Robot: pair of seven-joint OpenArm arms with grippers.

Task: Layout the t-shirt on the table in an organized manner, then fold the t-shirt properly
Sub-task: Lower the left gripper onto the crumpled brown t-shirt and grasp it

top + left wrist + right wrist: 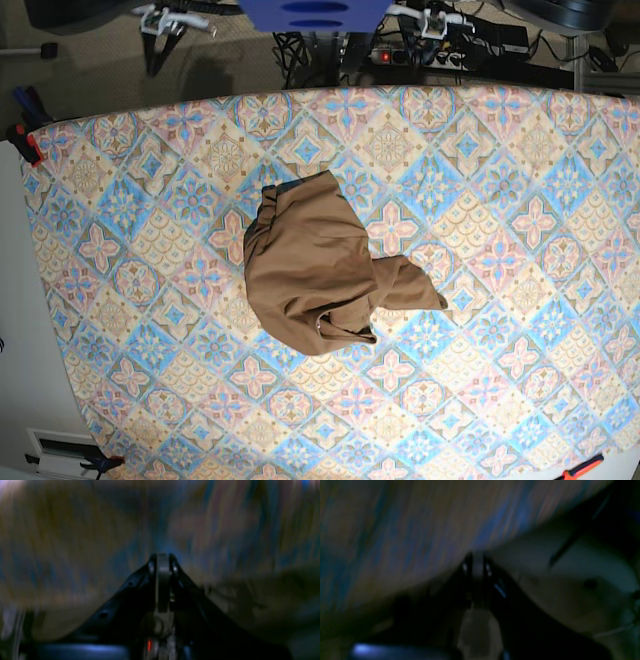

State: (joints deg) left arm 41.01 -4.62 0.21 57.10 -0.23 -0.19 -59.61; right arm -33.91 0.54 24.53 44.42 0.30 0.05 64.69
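T-shirt point(315, 275) lies crumpled in a heap near the middle of the table point(520, 180), long axis running from its bunched top, on the side toward the robot's base, slantwise down to a flap trailing off to the base view's right. Left gripper point(162, 560) and right gripper point(477, 557) both show jaws pressed together, holding nothing. Wrist views too blurred to say which arm is nearer the shirt.
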